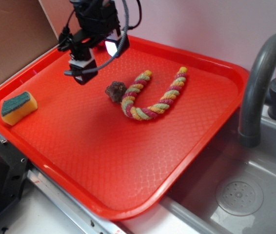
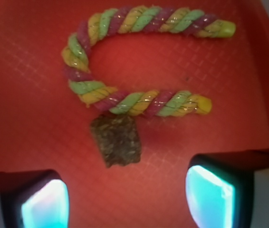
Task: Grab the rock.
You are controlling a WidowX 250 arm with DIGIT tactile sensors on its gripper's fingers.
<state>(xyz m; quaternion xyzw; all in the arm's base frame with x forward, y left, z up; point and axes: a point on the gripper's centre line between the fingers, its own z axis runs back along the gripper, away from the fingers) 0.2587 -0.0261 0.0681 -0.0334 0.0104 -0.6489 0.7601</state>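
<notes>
On the red tray [image 1: 79,146], the rock [image 1: 115,90] is lying against the twisted rope [image 1: 150,95].
Dark brown, rough and blocky, it is showing no clear long axis; the gripper [image 1: 82,68] is hovering above it, fingers [image 2: 44,202] spread wide, holding nothing.

Pale wall [image 1: 216,24], grey sink [image 1: 255,185]

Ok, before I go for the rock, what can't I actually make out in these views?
- Rock against the rope: touching or just apart, unclear; the wrist view is blurred there.
- End effector fingertips: cut off by the wrist view's bottom edge.
- Sponge: outside the wrist view.
- Height above the tray: neither view settles it.
</notes>
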